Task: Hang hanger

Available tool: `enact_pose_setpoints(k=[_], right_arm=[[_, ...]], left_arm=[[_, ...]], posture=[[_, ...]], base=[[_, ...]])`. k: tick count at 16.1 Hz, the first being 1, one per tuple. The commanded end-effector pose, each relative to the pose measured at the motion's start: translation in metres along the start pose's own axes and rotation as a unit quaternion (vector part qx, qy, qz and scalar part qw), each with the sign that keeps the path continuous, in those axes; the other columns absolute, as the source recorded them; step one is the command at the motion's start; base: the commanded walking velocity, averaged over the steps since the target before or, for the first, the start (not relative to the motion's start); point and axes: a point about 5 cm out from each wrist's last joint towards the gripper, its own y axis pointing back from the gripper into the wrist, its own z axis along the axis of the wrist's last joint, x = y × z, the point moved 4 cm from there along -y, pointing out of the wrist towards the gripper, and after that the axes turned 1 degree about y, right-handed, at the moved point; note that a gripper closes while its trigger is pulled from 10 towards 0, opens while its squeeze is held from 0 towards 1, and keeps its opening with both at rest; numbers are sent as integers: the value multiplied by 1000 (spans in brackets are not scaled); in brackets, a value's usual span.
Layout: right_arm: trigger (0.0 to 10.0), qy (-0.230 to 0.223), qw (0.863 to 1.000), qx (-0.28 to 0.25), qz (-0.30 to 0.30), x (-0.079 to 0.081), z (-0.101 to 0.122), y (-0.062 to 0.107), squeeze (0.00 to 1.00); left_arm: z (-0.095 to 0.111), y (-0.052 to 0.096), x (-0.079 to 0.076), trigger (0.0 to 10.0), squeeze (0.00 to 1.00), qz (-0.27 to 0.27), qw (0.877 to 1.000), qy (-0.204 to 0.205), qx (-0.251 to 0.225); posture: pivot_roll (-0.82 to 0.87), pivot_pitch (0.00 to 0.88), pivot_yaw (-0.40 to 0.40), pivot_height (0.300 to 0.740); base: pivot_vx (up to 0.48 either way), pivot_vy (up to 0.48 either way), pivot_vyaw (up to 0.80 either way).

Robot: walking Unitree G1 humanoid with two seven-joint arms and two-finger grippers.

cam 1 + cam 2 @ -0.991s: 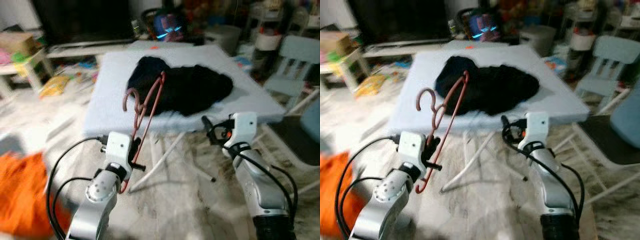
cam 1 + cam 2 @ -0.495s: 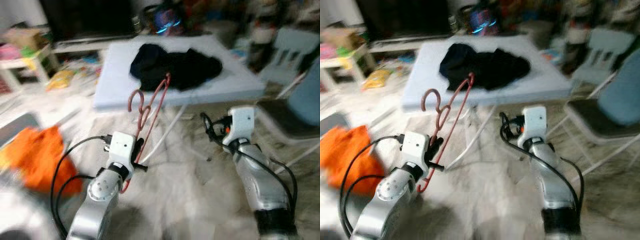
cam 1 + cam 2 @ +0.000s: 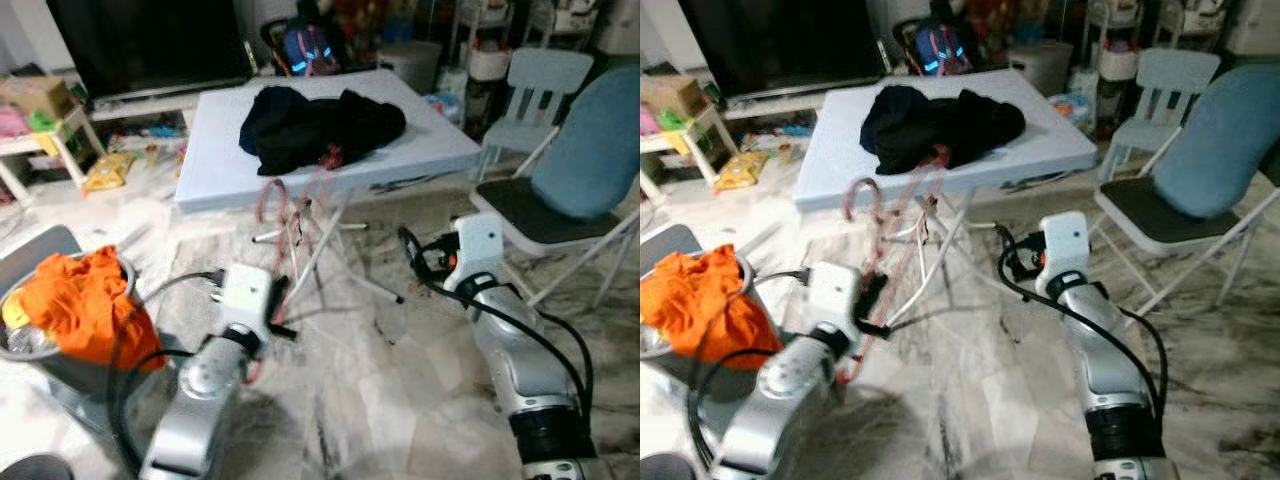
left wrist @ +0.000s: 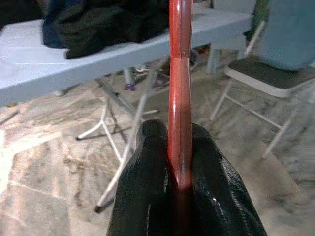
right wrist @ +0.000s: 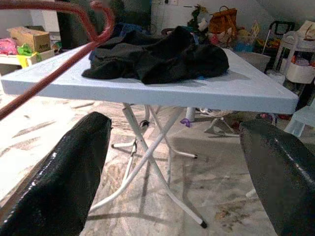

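Left hand (image 4: pixel 179 162) pinched tight on thin red wire hanger (image 4: pixel 180 59); right hand (image 5: pixel 182 169) wide apart, empty.

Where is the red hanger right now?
The red hanger is clamped in the left gripper, held up on the robot's left, in front of the folding table with the black garment.

No text, label, brand, number or sign can be read anywhere in these pictures.
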Motion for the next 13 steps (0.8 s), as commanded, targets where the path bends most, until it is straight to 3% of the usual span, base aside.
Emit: enact_pose_setpoints(k=[1, 2, 4, 5, 6, 7, 8, 9, 11, 13], right_arm=[[10000, 24, 999, -4, 23, 7, 0, 0, 0], [10000, 49, 998, -3, 46, 4, 1, 1, 0], [10000, 117, 989, -3, 96, 3, 4, 2, 0], [10000, 209, 963, 11, 169, 0, 3, 6, 0], [10000, 241, 950, 19, 197, -1, 2, 9, 0], [10000, 310, 909, 46, 275, -1, -7, 19, 0], [10000, 343, 872, 77, 342, -2, -17, 32, 0], [10000, 348, 860, 88, 363, -2, -20, 36, 0], [10000, 356, 818, 127, 432, -3, -27, 48, 0], [10000, 359, 794, 141, 470, -1, -29, 53, 0]], left_arm=[[-2, 1, 5, 10000, 0, -10, 1000, -4, 11], [-16, 4, 4, 10000, 0, -47, 997, -15, 59], [-25, 9, 7, 10000, 0, -70, 993, -32, 85], [-33, 16, 9, 10000, 0, -104, 986, -51, 116], [-37, 19, 9, 10000, 0, -119, 983, -59, 131], [-48, 29, 5, 10000, 0, -167, 968, -91, 164], [-52, 39, -1, 10000, 0, -217, 953, -115, 176], [-53, 42, -4, 10000, 0, -233, 948, -119, 178], [-55, 49, -10, 10000, 0, -267, 935, -147, 181], [-53, 48, -16, 10000, 0, -287, 927, -172, 171]], posture=[[-90, 0, 56, 740], [-85, 0, 53, 740], [-83, 0, 52, 740], [-82, 0, 51, 740], [-82, 0, 51, 740], [-79, 0, 46, 740], [-77, 0, 43, 740], [-76, 0, 41, 740], [-75, 0, 39, 740], [-74, 0, 39, 740]], base=[[0, 0, 0], [0, 0, 0], [0, 0, 0], [0, 0, 0], [0, 0, 0], [0, 0, 0], [0, 0, 0], [0, 0, 0], [0, 0, 0], [0, 0, 0]])
